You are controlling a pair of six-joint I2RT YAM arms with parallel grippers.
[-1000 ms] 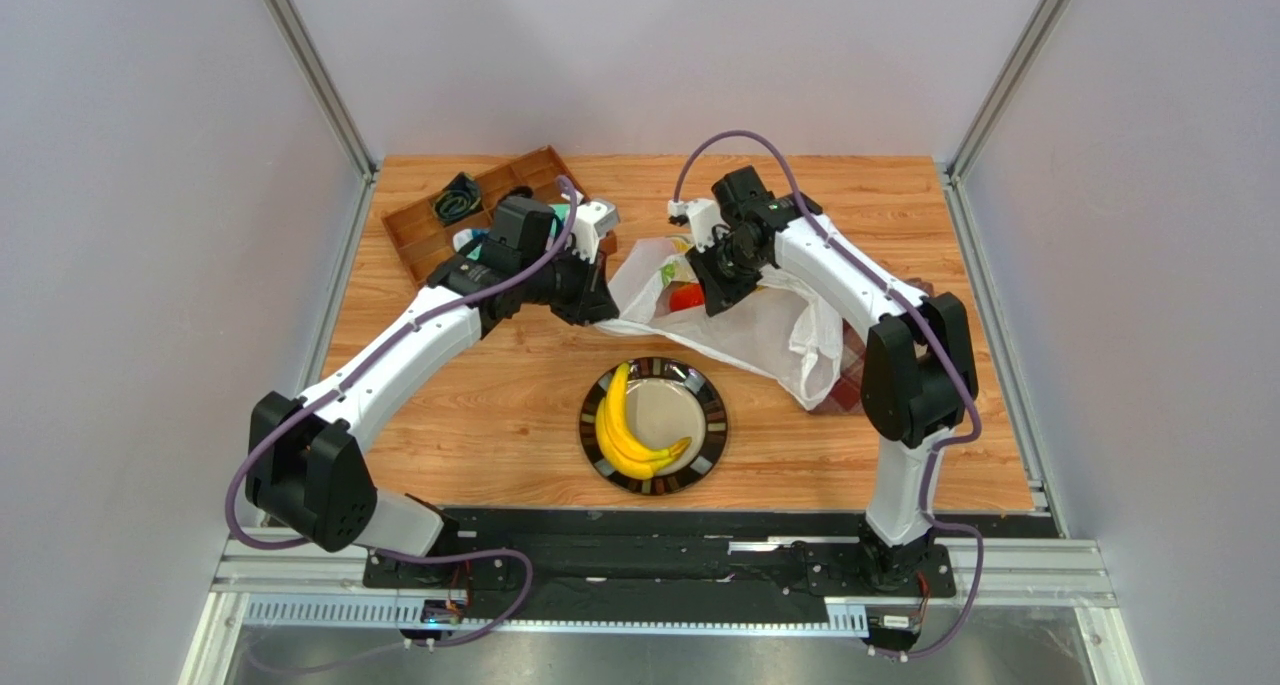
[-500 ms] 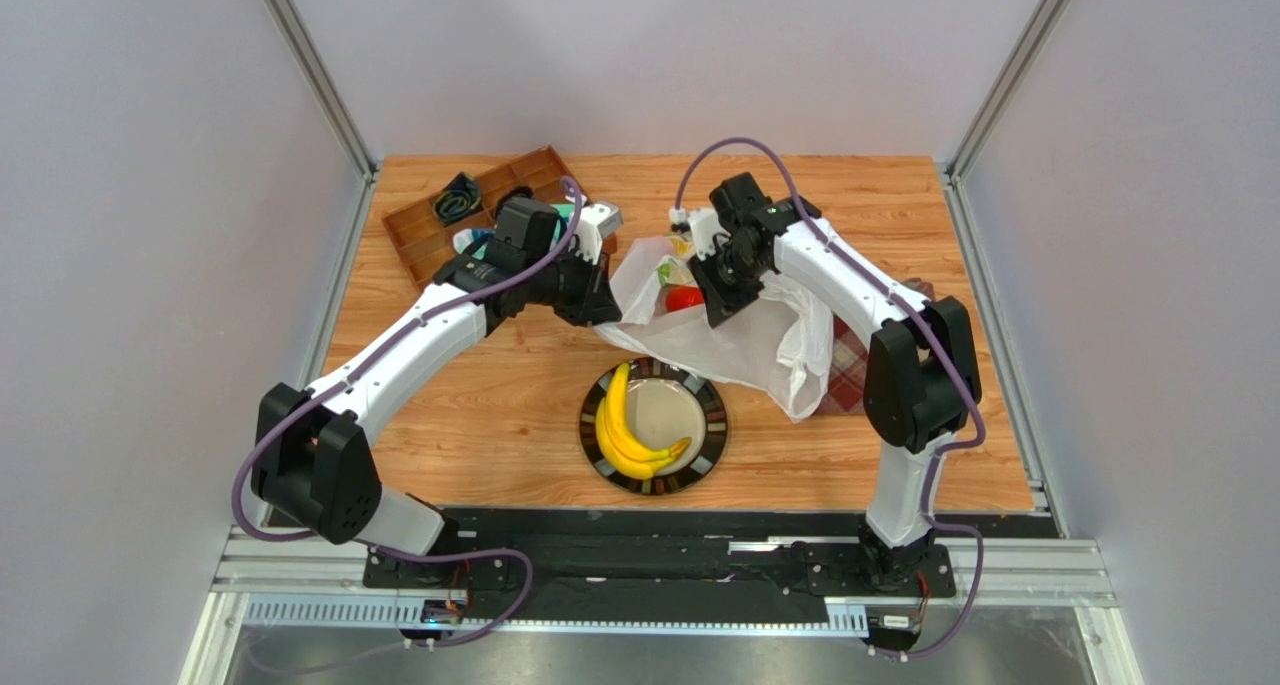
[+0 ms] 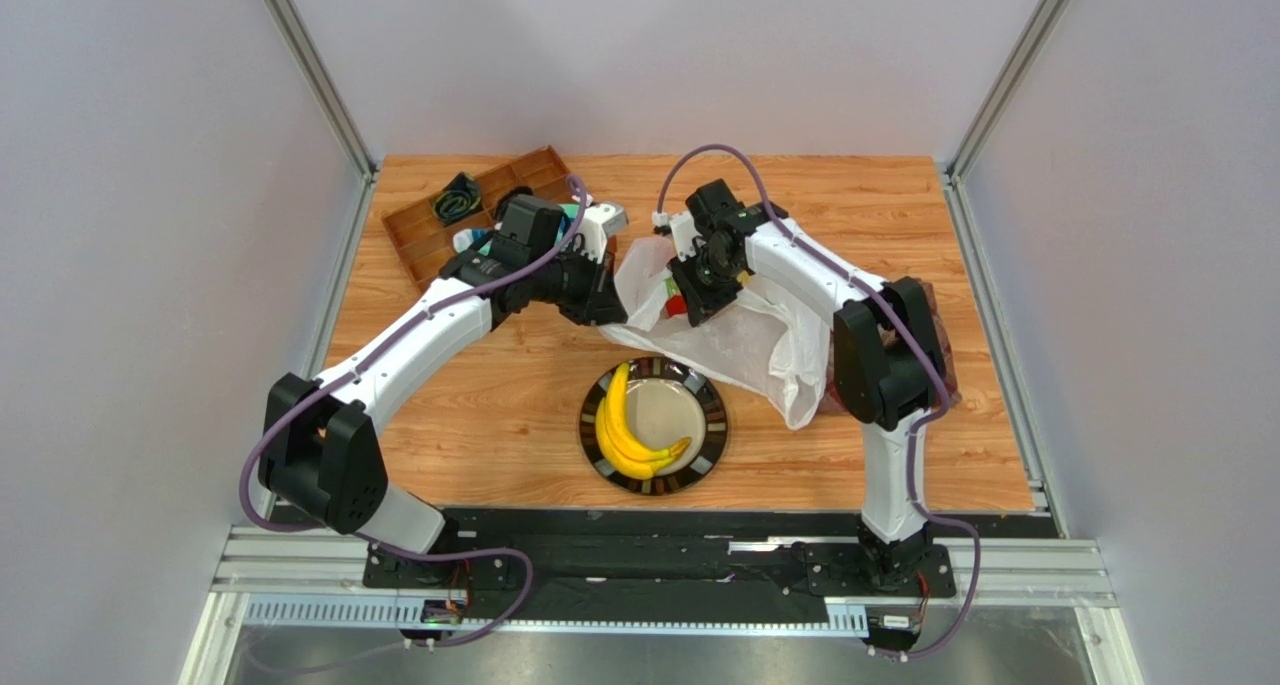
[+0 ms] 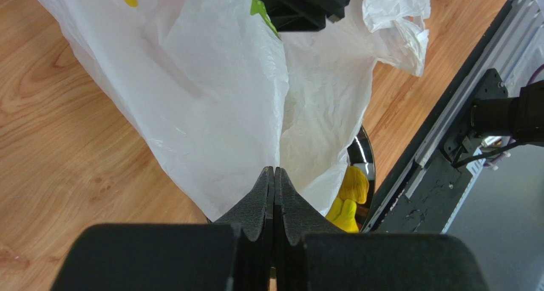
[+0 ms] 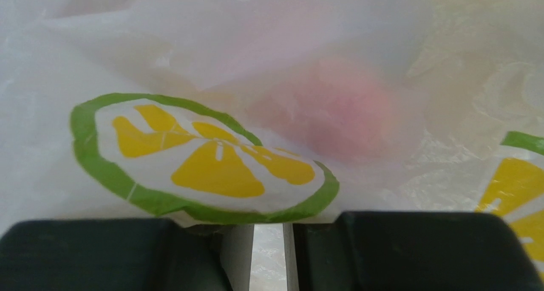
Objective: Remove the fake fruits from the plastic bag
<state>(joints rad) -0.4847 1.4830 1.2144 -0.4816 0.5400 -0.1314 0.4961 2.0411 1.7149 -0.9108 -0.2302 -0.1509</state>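
Pinching a fold of the bag, the left gripper is closed flat on the film. The right gripper (jaws a narrow slit) sits against the bag's print; whether it grips, I cannot tell. A red fruit shows blurred through the film. Bananas lie on the plate.

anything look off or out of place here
Nothing stands out. The plastic bag is crumpled but not visibly torn, pinched by the left gripper; bananas sit neatly on the plate.
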